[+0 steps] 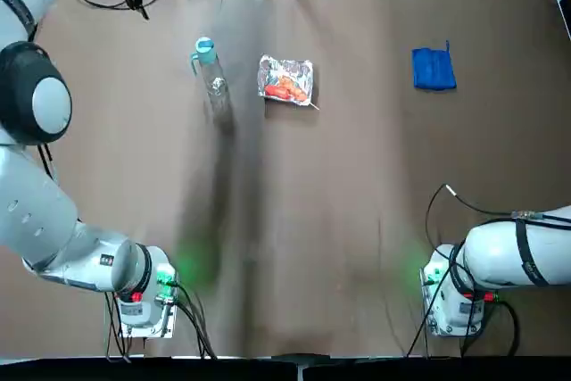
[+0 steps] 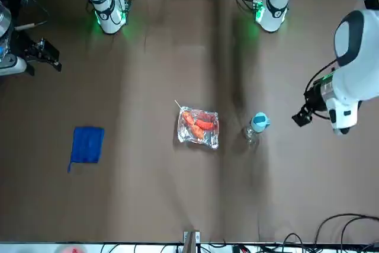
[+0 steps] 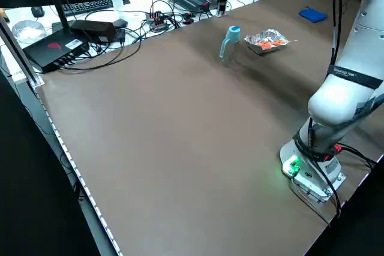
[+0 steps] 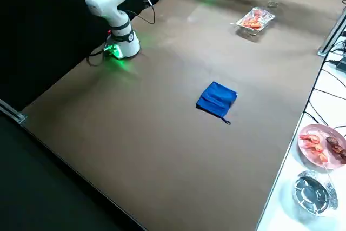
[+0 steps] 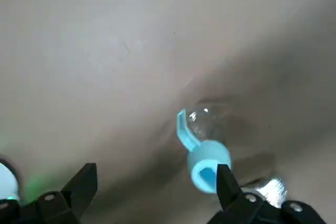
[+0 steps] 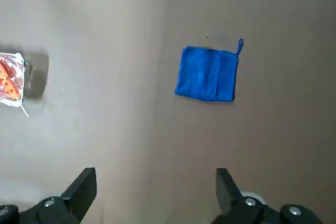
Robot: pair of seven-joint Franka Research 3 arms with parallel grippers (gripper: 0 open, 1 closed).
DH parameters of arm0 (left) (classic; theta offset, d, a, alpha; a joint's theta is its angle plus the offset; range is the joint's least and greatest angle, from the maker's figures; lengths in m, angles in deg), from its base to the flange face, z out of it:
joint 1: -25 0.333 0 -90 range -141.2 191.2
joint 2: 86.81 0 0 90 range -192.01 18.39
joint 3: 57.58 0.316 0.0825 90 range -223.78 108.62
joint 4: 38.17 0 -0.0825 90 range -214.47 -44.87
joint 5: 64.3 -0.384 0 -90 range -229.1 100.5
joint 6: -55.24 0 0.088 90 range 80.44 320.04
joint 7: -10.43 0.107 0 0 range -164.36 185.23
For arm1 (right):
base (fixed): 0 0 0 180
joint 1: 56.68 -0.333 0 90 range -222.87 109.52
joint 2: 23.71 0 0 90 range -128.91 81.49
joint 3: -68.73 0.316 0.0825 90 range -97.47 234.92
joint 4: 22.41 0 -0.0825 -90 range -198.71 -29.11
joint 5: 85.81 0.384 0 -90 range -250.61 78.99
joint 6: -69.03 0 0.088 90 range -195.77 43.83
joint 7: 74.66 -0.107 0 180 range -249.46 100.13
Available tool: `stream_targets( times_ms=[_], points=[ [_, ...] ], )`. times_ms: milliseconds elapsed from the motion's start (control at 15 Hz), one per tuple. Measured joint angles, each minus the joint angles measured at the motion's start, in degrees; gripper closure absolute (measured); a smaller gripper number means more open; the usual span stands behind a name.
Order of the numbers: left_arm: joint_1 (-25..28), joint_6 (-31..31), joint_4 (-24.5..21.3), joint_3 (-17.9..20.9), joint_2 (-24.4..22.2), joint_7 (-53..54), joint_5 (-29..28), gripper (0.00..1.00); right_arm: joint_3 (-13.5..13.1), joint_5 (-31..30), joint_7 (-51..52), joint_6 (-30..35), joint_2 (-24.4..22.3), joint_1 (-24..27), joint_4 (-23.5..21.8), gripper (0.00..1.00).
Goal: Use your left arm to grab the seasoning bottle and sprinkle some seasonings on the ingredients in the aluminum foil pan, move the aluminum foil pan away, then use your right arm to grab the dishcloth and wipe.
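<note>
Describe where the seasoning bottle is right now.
In the top view, the seasoning bottle stands on the table's left half, just left of the aluminum foil pan, with the blue dishcloth far off to the right.

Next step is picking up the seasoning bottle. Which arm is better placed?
Left, I'd say. Its open pincer hangs on the bottle's side of the table, the bottle close by in its wrist view. The right pincer faces the dishcloth instead.
</note>
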Motion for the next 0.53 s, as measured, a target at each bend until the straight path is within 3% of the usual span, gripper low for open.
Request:
stream_targets(
  times_ms=[267,533],
  points=[
    [-1.5,5.4,-0.3,0.0,3.9,-16.1,0.0,0.0,0.0,0.0,0.0,0.0,0.0,0.0,0.0,0.0],
    [-1.9,13.0,-3.9,0.0,5.9,-27.1,0.0,0.0,0.1,0.0,0.0,0.1,0.1,-0.1,0.0,0.0]
  ],
)
